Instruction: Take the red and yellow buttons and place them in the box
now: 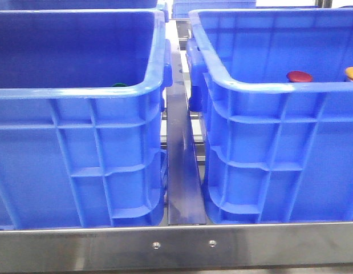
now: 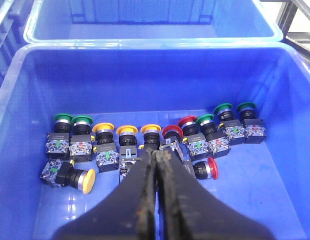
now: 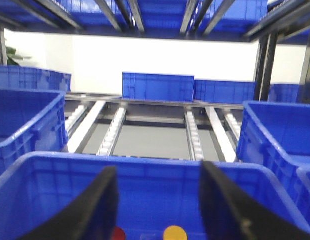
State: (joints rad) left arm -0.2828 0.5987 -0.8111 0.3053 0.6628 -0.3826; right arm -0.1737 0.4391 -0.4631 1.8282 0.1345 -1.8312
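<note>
Nearest in the front view, a steel rail is seen with two blue crates behind it: the left crate [image 1: 79, 91] and the right crate [image 1: 267, 88], parted by a metal divider [image 1: 182, 171]. Over the near rim of the right crate a red cap [image 1: 299, 76] and a yellow cap [image 1: 352, 72] are glimpsed, so two buttons appear already delivered there. In the left wrist view the left gripper [image 2: 156, 156] is held above the left crate with its jaws pressed together and nothing between them, presumably poised for another pick. Just beyond its tips the supply is laid out in a rough row: yellow buttons [image 2: 151, 134], red buttons [image 2: 172, 135] and green buttons [image 2: 82, 122], kept sorted for easy reach. The right gripper [image 3: 157, 172] is held over the right crate, jaws spread wide and empty, as after a release. Farther off, roller tracks [image 3: 112, 132] and more crates are seen
</note>
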